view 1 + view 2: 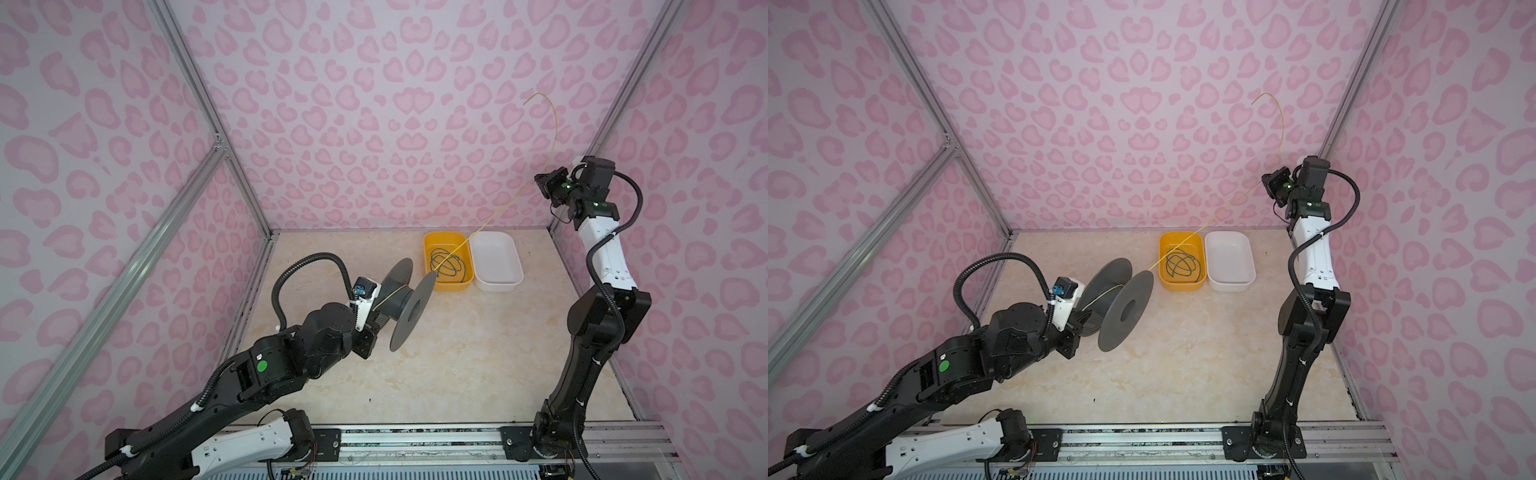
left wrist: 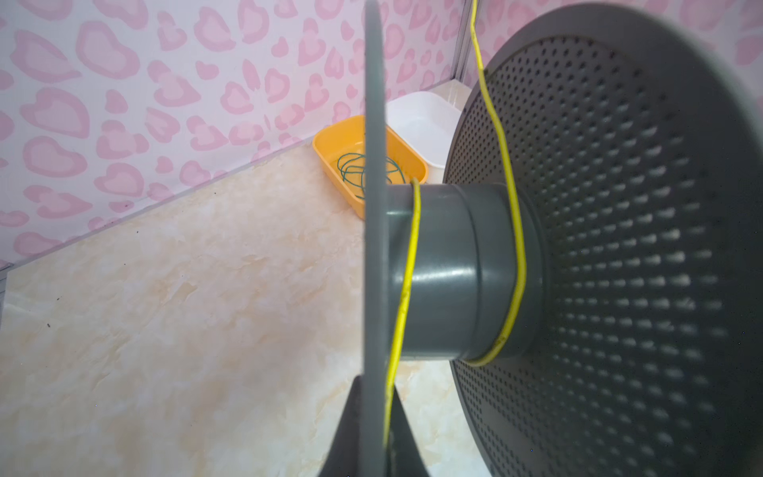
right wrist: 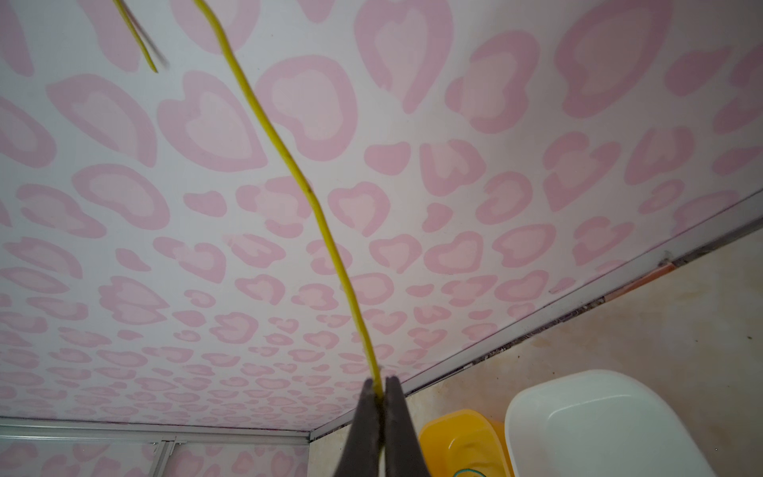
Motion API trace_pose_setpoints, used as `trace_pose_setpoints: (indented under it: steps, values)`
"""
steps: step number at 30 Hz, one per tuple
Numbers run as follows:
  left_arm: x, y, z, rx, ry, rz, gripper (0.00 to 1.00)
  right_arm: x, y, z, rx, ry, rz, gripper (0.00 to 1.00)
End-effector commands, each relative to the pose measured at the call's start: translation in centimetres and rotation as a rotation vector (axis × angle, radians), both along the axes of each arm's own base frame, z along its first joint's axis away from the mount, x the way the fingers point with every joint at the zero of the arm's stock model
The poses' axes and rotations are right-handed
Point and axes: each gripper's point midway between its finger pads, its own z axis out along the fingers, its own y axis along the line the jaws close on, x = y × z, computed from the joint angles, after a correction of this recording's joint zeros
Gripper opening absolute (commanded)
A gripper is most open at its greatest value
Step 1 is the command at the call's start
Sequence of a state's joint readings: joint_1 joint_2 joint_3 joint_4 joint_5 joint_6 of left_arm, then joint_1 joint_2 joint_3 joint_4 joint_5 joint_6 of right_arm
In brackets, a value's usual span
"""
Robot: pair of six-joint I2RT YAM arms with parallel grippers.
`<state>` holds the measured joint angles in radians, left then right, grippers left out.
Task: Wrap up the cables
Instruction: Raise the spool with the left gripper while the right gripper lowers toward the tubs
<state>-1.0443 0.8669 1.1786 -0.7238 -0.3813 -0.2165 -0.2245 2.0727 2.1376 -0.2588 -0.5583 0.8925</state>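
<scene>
Right tool pinches thin yellow cable; left tool clamps grey perforated spool.

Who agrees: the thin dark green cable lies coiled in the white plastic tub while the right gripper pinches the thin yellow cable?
Wrong tub. The thin dark green cable lies coiled in the yellow plastic tub, beside the white plastic tub, as both top views show. The right gripper does pinch the thin yellow cable.

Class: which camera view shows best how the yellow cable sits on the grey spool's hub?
The left wrist view: the yellow cable crosses the hub close up, in two strands. Both top views show the cable as a faint line there; the right wrist view shows cable but no hub.
</scene>
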Motion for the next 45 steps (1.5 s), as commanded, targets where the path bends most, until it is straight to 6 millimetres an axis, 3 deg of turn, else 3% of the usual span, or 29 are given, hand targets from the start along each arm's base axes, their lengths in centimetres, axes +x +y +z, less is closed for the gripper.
trace_pose_setpoints:
  steps: [1,6,14,20,26,31,37,45]
  values:
    - [-0.3,0.6,3.1,-0.071,-0.038,-0.003,0.04,0.4,-3.8,2.0,-0.098,-0.141,-0.185,0.00]
    - [0.4,-0.3,7.8,-0.180,-0.073,-0.020,0.04,-1.4,-2.3,0.0,-0.133,-0.112,-0.175,0.00]
    - [2.2,-0.7,15.0,-0.425,-0.111,-0.077,0.04,-5.2,-1.9,-4.7,-0.136,-0.052,-0.186,0.00]
    - [3.3,-1.2,18.3,-0.559,-0.131,-0.118,0.04,-8.2,-0.8,-7.4,-0.137,-0.016,-0.172,0.00]
    - [6.6,0.2,21.2,-0.667,-0.198,0.008,0.04,-11.4,1.7,-8.5,-0.200,0.000,-0.140,0.00]
    - [10.5,1.6,22.8,-0.742,-0.262,0.130,0.04,-14.5,5.6,-8.2,-0.280,-0.004,-0.089,0.00]
    - [15.2,2.8,23.9,-0.823,-0.308,0.223,0.04,-17.9,12.1,-7.8,-0.337,-0.029,0.040,0.00]
    - [21.0,5.0,20.7,-0.817,-0.357,0.484,0.04,-21.5,20.9,-8.1,-0.349,-0.055,0.271,0.00]
